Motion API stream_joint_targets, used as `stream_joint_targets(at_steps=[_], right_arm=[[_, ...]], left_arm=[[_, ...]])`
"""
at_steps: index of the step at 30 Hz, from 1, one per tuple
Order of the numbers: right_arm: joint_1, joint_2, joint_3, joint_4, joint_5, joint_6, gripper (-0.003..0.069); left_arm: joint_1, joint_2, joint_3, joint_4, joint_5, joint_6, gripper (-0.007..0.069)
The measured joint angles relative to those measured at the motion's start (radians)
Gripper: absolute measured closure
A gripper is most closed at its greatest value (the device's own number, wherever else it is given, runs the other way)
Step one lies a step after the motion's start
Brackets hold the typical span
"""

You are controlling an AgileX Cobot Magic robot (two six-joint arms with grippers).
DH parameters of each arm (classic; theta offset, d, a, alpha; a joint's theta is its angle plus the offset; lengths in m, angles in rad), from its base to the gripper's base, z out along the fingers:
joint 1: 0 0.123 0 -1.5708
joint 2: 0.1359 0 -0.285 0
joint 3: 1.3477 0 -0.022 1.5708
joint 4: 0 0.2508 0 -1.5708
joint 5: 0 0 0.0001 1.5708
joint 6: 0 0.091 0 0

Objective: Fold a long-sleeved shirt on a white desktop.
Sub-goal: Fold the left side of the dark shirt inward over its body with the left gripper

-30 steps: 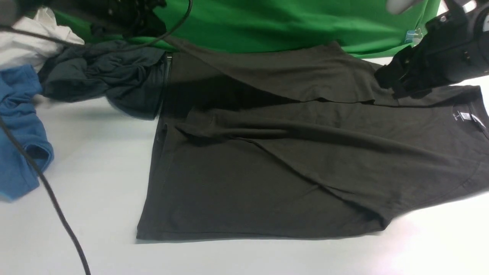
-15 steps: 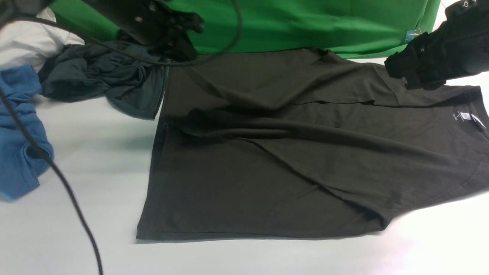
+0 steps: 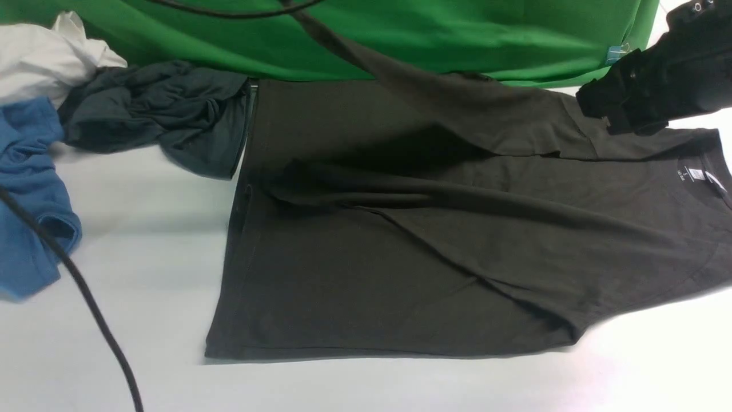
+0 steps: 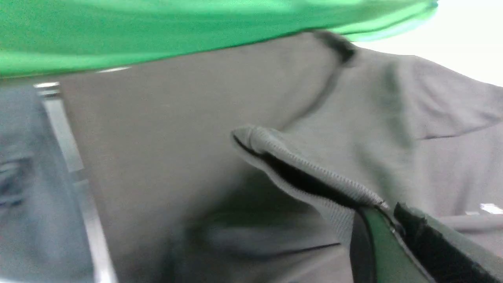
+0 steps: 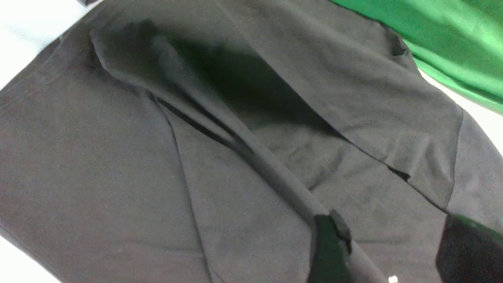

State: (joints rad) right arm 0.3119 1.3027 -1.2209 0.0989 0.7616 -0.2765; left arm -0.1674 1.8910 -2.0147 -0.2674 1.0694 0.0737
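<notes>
The shirt (image 3: pixel 400 274) is lying flat across the middle of the desk (image 3: pixel 143 240), collar toward the right, with its far sleeve (image 3: pixel 434 97) stretching up off it toward the top left. The left end effector (image 4: pixel 389 214) is pinching that sleeve's cuff (image 4: pixel 306 173). The right end effector (image 3: pixel 606 111) is hanging spread above the far shoulder, gripping nothing.

The long-sleeved shirt (image 3: pixel 372 274) lies spread on the white desktop (image 3: pixel 137 240), its far sleeve (image 3: pixel 434 86) raised taut toward the upper edge, the right gripper (image 3: pixel 597 109) near its shoulder.
</notes>
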Motion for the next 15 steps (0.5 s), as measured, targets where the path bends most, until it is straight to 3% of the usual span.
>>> stream_joint_targets(at_steps=[3, 11, 15], right_arm=[[0.0, 0.0, 0.0, 0.0, 0.0, 0.0, 0.0264], [0.0, 0.0, 0.0, 0.0, -0.001, 0.019, 0.0264], [0.0, 0.0, 0.0, 0.0, -0.001, 0.019, 0.0264]], left_arm=[[0.0, 0.008, 0.118, 0.057, -0.011, -0.051, 0.0578], [-0.002, 0.131, 0.399, -0.014, -0.137, -0.058, 0.0563], [-0.002, 0.155, 0.405, -0.006, -0.133, -0.056, 0.0484]])
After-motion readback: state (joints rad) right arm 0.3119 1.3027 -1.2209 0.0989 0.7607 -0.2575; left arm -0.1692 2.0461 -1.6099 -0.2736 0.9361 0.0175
